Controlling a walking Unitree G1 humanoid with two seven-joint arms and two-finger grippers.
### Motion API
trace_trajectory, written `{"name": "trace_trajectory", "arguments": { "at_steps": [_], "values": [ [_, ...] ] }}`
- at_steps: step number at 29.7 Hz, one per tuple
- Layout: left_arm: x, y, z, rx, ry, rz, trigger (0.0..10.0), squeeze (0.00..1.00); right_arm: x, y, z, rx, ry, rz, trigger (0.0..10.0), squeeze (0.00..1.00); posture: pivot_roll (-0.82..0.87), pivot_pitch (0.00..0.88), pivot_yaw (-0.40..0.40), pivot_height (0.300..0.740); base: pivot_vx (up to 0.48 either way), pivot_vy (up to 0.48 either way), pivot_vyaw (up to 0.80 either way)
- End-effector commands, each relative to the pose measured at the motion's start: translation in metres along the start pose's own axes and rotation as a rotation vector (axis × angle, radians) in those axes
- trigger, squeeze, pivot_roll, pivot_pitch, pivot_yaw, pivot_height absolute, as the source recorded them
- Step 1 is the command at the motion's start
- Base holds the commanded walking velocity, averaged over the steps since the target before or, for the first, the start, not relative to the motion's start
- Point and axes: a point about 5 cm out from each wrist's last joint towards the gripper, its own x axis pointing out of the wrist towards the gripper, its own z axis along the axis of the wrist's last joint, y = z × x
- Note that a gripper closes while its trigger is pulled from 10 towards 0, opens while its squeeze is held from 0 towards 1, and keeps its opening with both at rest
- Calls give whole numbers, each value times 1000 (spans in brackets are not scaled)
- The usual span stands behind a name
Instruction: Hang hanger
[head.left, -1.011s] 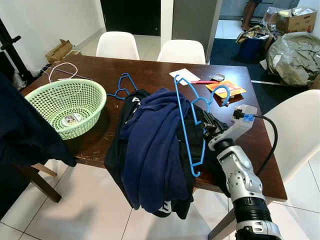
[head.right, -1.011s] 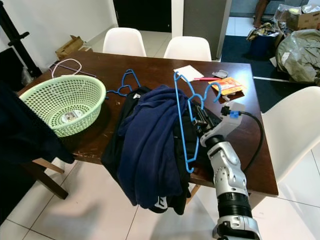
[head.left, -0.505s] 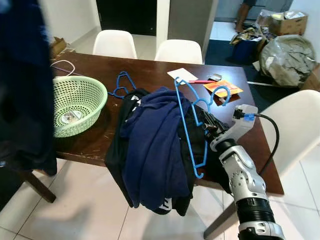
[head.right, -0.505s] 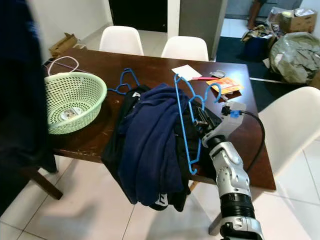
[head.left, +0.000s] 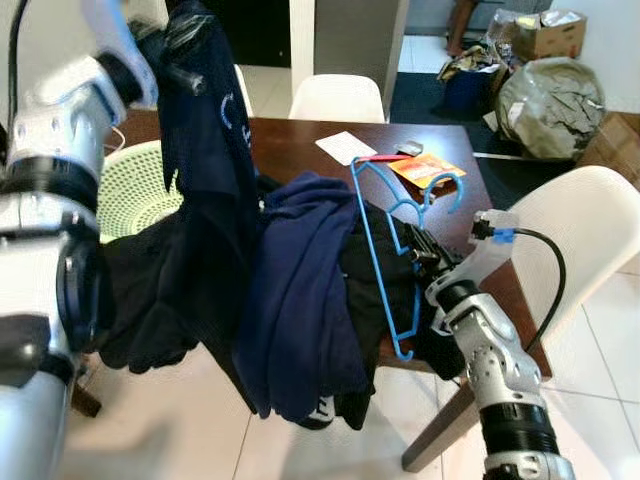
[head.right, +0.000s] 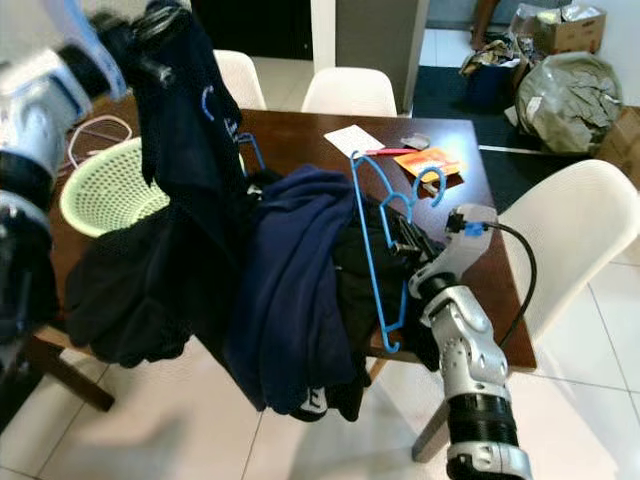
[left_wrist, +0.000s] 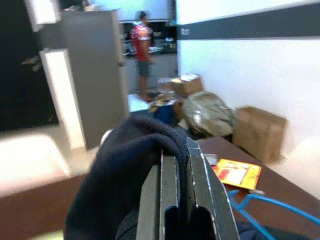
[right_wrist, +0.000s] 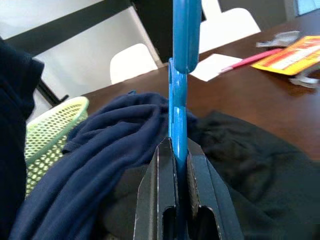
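Observation:
A blue plastic hanger (head.left: 385, 250) stands upright over the clothes pile, with my right gripper (head.left: 418, 243) shut on its lower side; in the right wrist view the blue hanger (right_wrist: 178, 80) runs straight up from between the black fingers (right_wrist: 160, 200). My left gripper (head.left: 160, 45) is raised high at the left, shut on a dark navy garment (head.left: 215, 170) that hangs down over the table's front. The left wrist view has that dark cloth (left_wrist: 125, 175) draped over the fingers (left_wrist: 172, 200). A second blue hanger (head.right: 250, 150) lies on the table behind the garment.
A pile of navy and black clothes (head.left: 310, 300) spills over the brown table (head.left: 300, 140). A green basket (head.left: 135, 190) sits at the left. White chairs (head.left: 335, 98) stand behind and at the right (head.left: 575, 220). Papers (head.left: 420, 167) lie behind the upright hanger. A person (left_wrist: 141, 47) stands in the background.
My left arm has swung down into view, lowering the dark garment in front of the basket. The camera has shifted right. The right gripper still holds the hanger in place.

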Motion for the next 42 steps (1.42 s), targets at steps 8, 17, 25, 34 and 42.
{"name": "trace_trajectory", "arguments": {
  "at_steps": [8, 17, 25, 34, 42],
  "values": [
    [-37, -2, 52, 109, -249, 132, 10000, 0, 3, 5, -5, 18, 25, 17, 10000, 0, -8, 109, -22, 740, 0, 0, 0],
    [-69, 10, 117, 266, -412, 280, 10000, 0, 6, 9, -7, 39, 17, 18, 10000, 0, 16, 103, -15, 740, 205, 0, 0],
    [-88, 6, 164, 306, -523, 386, 10000, 0, 9, 10, -6, 53, 8, 21, 10000, 0, 31, 98, -4, 740, 424, 0, 0],
    [-85, -24, 212, 319, -627, 315, 10000, 0, 10, 11, -6, 59, 5, 23, 10000, 0, 46, 95, 1, 740, 368, 0, 0],
    [-67, -64, 255, 248, -668, 106, 10000, 0, 11, 10, -7, 70, 4, 16, 10000, 0, 64, 95, 9, 740, 235, 0, 0]
  ]
}}
